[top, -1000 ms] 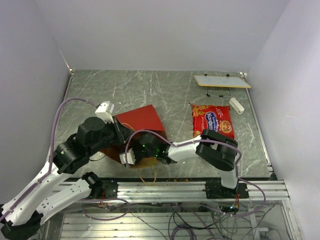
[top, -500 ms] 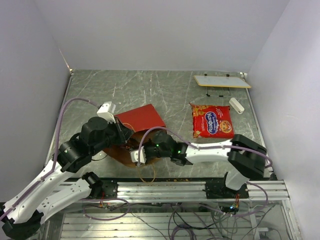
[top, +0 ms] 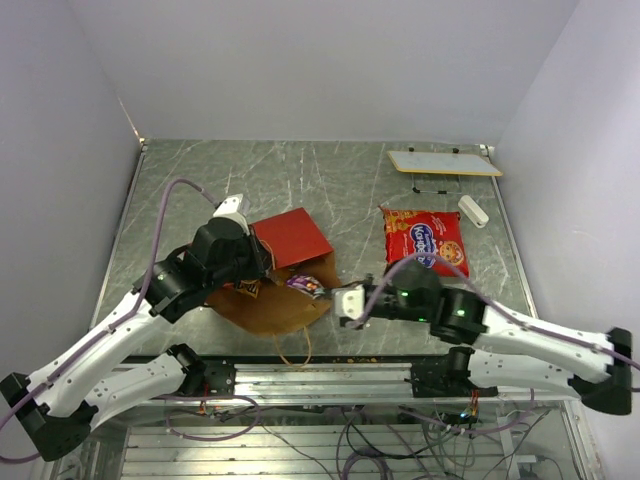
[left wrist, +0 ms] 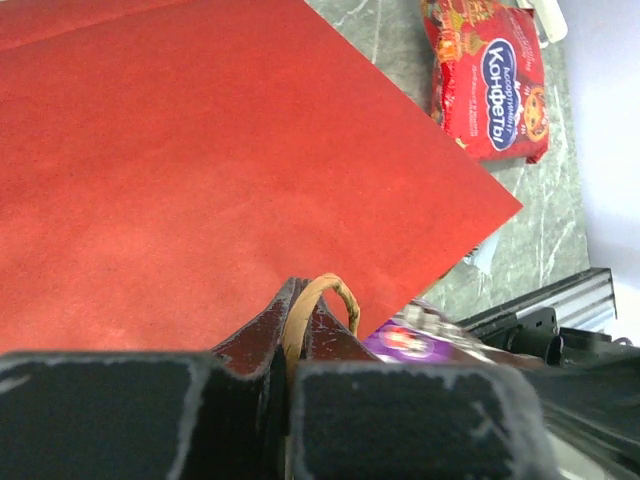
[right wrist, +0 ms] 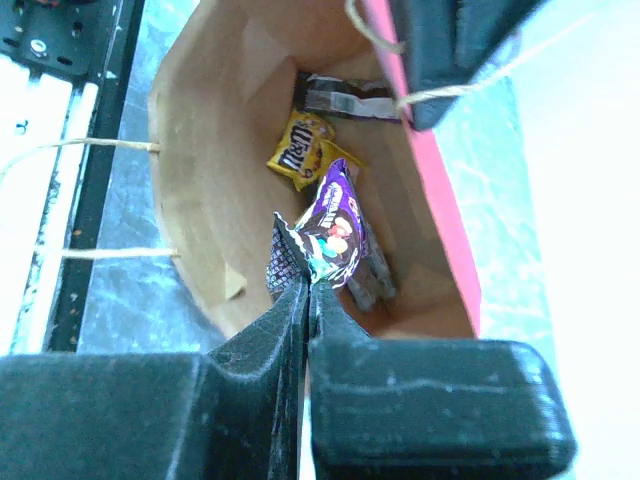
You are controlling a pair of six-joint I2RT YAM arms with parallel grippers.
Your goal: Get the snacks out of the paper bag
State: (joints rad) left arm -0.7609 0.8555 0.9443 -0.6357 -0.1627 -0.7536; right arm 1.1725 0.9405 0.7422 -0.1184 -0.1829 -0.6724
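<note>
The paper bag (top: 292, 236) lies on its side, red outside, brown mouth (top: 270, 308) facing the near edge. My left gripper (top: 262, 264) is shut on the bag's upper tan loop handle (left wrist: 304, 308) and holds the mouth open; the red bag wall (left wrist: 200, 150) fills the left wrist view. My right gripper (top: 330, 294) is shut on the corner of a purple snack packet (right wrist: 335, 225) just inside the mouth; the packet also shows from above (top: 304, 285). A yellow packet (right wrist: 300, 150) and a dark silvery wrapper (right wrist: 345, 97) lie deep in the bag. The big red packet (top: 425, 241) lies on the table to the right.
A flat white board (top: 443, 162) lies at the back right, with a small white cylinder (top: 472, 210) near it. The bag's lower handle loop (top: 296, 350) trails over the metal rail (top: 330, 378) at the near edge. Grey walls stand on the left, back and right.
My right gripper has pulled back rightward with the purple packet in it. My left gripper has shifted up and right, still holding the handle.
</note>
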